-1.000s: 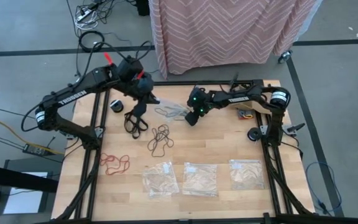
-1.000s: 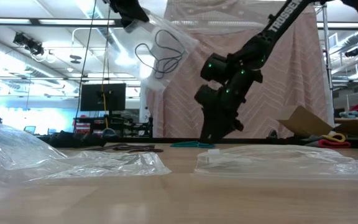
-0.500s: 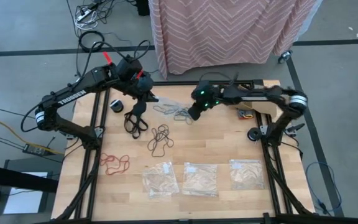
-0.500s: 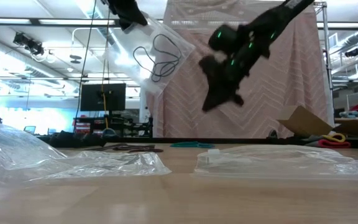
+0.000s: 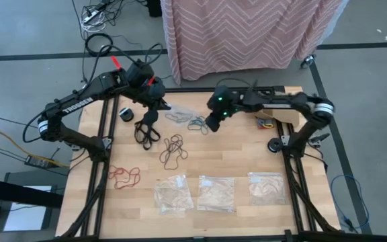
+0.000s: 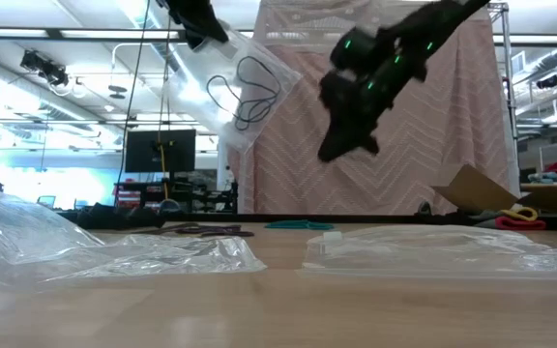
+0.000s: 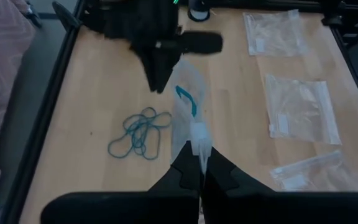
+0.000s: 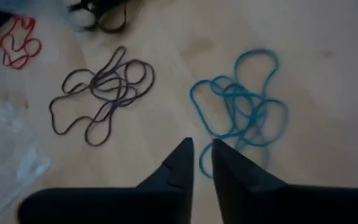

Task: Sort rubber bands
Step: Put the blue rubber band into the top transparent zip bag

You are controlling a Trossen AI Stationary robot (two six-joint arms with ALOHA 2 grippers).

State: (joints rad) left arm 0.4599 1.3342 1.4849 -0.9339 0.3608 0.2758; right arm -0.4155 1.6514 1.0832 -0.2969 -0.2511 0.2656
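Observation:
My left gripper (image 7: 199,168) is shut on a clear plastic bag (image 6: 259,87), held high over the table's far left; band loops show inside it. My right gripper (image 8: 202,152) hovers above the teal-blue rubber bands (image 8: 244,102), its fingers a narrow gap apart with nothing between them. The teal cluster (image 5: 197,123) lies flat on the table. Dark brown bands (image 5: 173,149), black bands (image 5: 146,131) and red bands (image 5: 123,176) lie in separate clusters to its left and nearer. My left gripper pinches the bag's top edge strip (image 7: 197,140) between its two fingers. The fingers slant downward from the table's left side. The bag hangs below them, tilted, lifted clear of the table.
Three clear bags (image 5: 173,193), (image 5: 217,193), (image 5: 266,187) lie flat along the near part of the table. A cardboard piece with coloured bands (image 5: 267,122) sits at the far right. A small black round thing (image 5: 126,114) lies at the far left.
My right gripper has risen from the table at the teal bands to well above them and shifted slightly toward the far edge. The teal bands stay on the table. The left gripper and its bag have kept still.

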